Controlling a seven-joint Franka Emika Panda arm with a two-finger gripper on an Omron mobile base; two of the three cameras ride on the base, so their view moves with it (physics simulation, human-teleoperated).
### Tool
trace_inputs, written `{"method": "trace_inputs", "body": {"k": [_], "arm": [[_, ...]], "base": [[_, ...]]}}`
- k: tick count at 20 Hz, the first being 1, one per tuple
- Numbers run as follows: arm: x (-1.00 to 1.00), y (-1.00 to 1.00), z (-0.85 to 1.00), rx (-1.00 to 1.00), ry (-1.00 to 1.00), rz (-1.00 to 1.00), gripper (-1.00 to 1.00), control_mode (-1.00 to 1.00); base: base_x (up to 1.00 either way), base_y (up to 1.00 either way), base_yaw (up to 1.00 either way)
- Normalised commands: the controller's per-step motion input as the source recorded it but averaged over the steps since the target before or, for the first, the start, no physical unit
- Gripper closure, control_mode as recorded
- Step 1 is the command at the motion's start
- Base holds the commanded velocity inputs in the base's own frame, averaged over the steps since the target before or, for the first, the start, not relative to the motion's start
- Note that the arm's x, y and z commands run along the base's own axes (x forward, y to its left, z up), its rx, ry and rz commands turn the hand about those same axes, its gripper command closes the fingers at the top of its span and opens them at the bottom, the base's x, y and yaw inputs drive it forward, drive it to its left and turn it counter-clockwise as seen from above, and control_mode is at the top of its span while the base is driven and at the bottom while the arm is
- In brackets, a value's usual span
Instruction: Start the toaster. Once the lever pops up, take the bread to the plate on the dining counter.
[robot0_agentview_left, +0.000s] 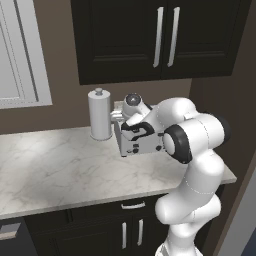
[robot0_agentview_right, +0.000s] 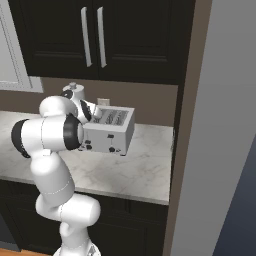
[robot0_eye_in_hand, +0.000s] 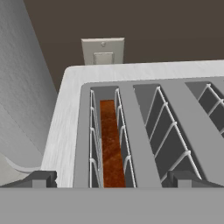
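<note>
**Toaster with the bread inside, gripper waiting above the slot**

The toaster (robot0_agentview_right: 111, 131) stands on the marble worktop (robot0_agentview_left: 60, 165), just beside the paper-towel roll (robot0_agentview_left: 99, 114) and in front of a wall socket (robot0_eye_in_hand: 103, 51). It is a boxy silver-white thing with four slots and dark knobs on the front. The bread (robot0_eye_in_hand: 111, 146), an orange-brown slice, sits deep in the leftmost slot, between the wire guides. The gripper (robot0_eye_in_hand: 111, 179) hangs directly over this slot with its fingers spread wide, one on each side, holding nothing. I judge the step is to wait for the bread; whether the lever is up I cannot tell. Next it should stay still and wait for the lever to pop up
</note>
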Motion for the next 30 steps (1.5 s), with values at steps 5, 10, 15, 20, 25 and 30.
{"method": "trace_inputs", "body": {"k": [5,10,15,20,25,30], "arm": [[0.00,0.00,0.00,0.00,0.00,0.00,-1.00,-1.00],[0.00,0.00,0.00,0.00,0.00,0.00,-1.00,-1.00],[0.00,0.00,0.00,0.00,0.00,0.00,-1.00,-1.00],[0.00,0.00,0.00,0.00,0.00,0.00,-1.00,-1.00],[0.00,0.00,0.00,0.00,0.00,0.00,-1.00,-1.00],[0.00,0.00,0.00,0.00,0.00,0.00,-1.00,-1.00]], "base": [[0.00,0.00,0.00],[0.00,0.00,0.00],[0.00,0.00,0.00],[0.00,0.00,0.00],[0.00,0.00,0.00],[0.00,0.00,0.00]]}}
